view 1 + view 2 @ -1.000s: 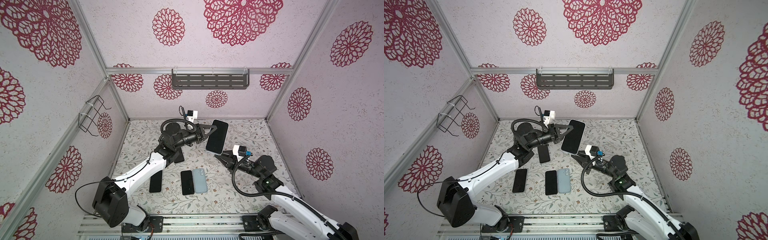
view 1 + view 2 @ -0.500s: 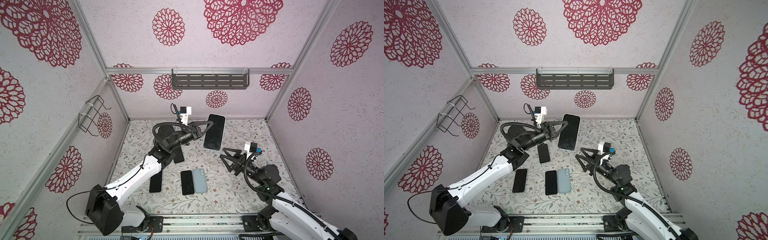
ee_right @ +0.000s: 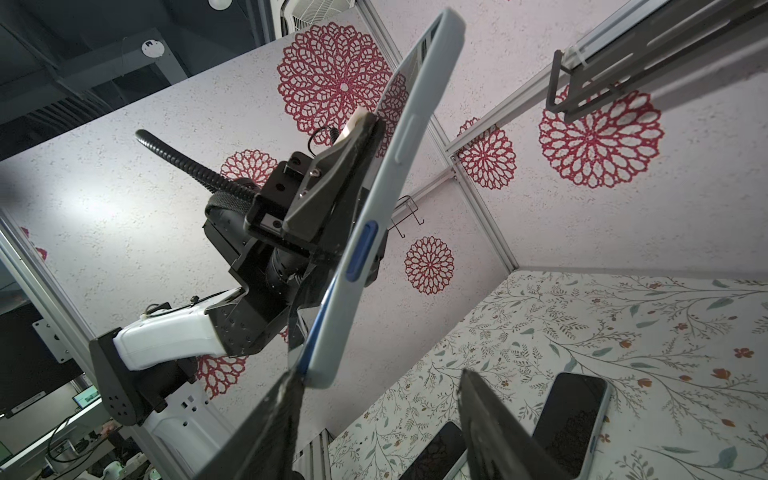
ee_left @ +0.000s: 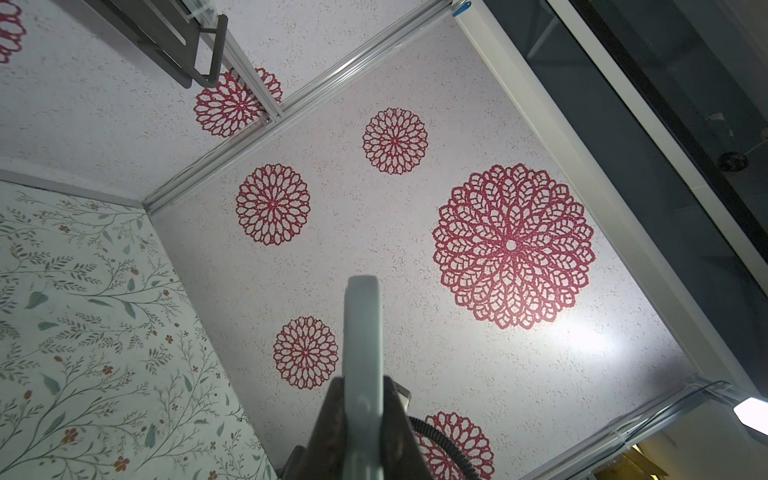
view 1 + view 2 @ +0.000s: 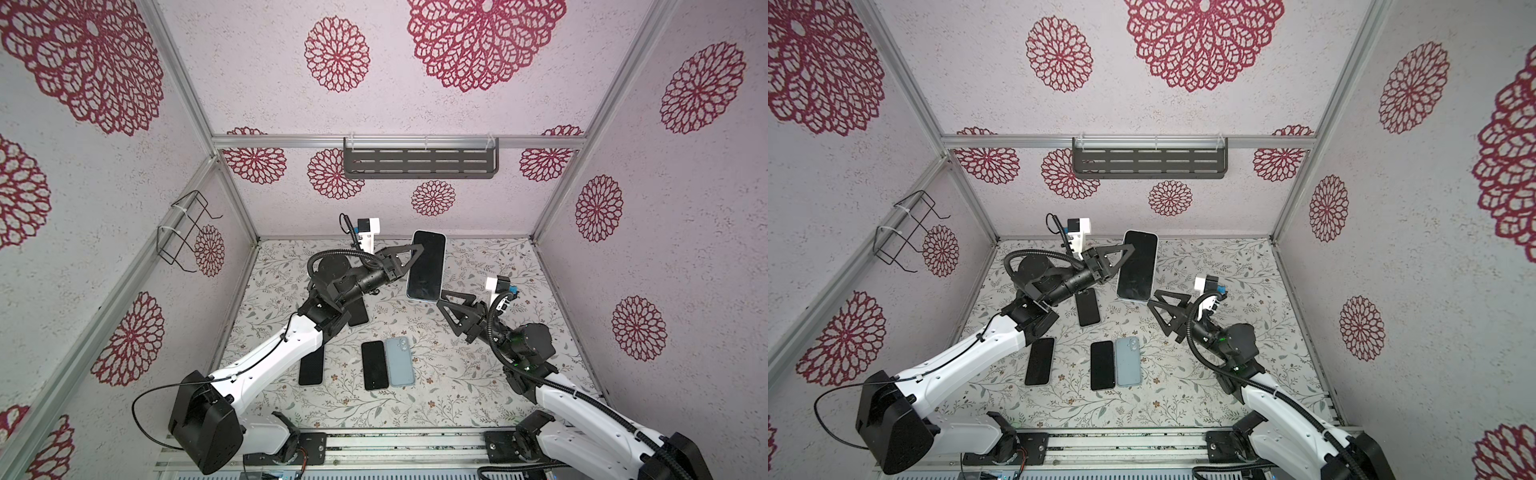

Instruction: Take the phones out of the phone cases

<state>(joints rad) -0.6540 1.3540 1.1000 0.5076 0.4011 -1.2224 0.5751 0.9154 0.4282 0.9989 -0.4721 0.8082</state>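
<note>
since a second ago our left gripper [image 5: 413, 259] has swung the phone [image 5: 426, 266] up and back, clamped on its edge, pale phone case [image 3: 415, 124] still on. right gripper [image 5: 441, 298] spread its jaws, empty, just below the phone's corner. we see floral table [image 5: 478, 374], red-rosette walls [image 5: 395, 112].

Both top views are bright, even and sharp, with faint soft shadows on the desk [image 5: 457, 399]. In the left wrist view glare whitens the wall [image 4: 582, 336] near a glowing lamp [image 4: 750, 415]; the phone case [image 4: 361, 374] blurs close up, as does the left end effector.
</note>
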